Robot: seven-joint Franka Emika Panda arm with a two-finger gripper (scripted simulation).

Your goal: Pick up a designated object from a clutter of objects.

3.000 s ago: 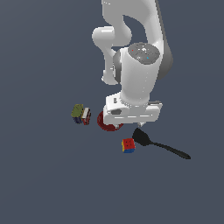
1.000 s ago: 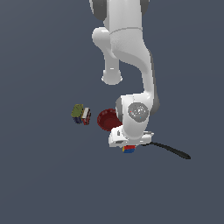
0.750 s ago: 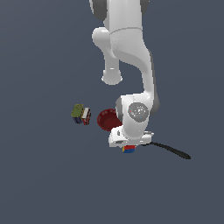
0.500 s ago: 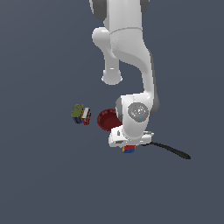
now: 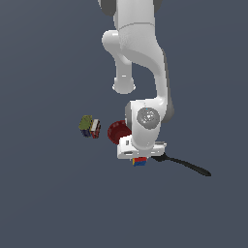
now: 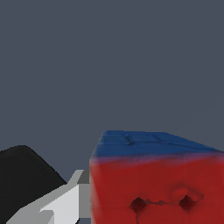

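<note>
Pincer low over puzzle cube, grasp stage.
Pincer (image 5: 139,160) sits right on the puzzle cube (image 5: 139,162); cube fills the wrist view beside one finger (image 6: 61,205). Cannot tell if clamped. Spatula (image 5: 186,165) just beside, bowl (image 5: 117,131) near.

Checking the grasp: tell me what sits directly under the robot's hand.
Under the gripper sits the puzzle cube; only its red, blue and yellow lower edge shows. The hand covers its top, so finger contact is hidden. The wrist view shows the cube close up beside one finger.
</note>
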